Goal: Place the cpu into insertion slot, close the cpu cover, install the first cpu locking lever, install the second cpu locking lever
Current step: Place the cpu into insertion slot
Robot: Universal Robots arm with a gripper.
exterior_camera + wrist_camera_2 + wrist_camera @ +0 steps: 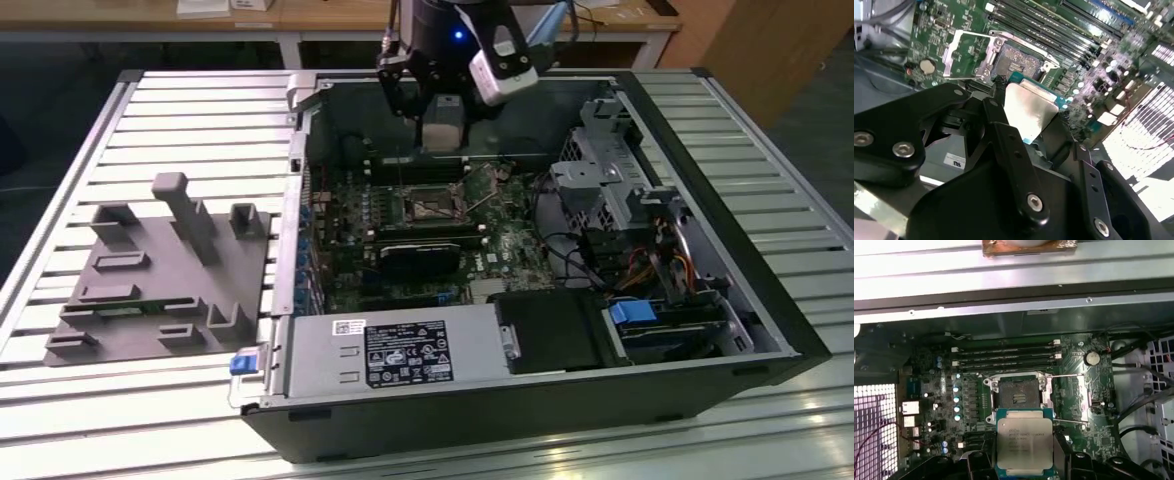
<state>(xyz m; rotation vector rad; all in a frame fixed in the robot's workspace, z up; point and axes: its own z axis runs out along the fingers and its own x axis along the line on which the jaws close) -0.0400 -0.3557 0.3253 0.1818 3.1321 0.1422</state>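
Observation:
The cpu point(1024, 439), a flat square chip with a silvery top on a green-edged carrier, is held in my gripper point(1024, 460), which is shut on its two sides. It hangs well above the green board, beside the insertion slot point(1016, 395) and not over its centre. In the second wrist view the cpu point(1030, 107) sits between black fingers point(999, 107), and the insertion slot point(1019, 60) lies bare beyond it. The cpu cover point(950, 56) is swung open beside the socket. In the exterior view my gripper point(443, 135) hovers inside the open computer case, behind the insertion slot point(430, 205).
Long black memory slots point(1004, 357) run beside the socket. A black block point(420, 260) sits in front of the socket, with the power supply point(387, 350) nearer. A drive cage and cables point(614, 190) fill the exterior view's right. A grey fixture point(160, 270) lies on the slatted table.

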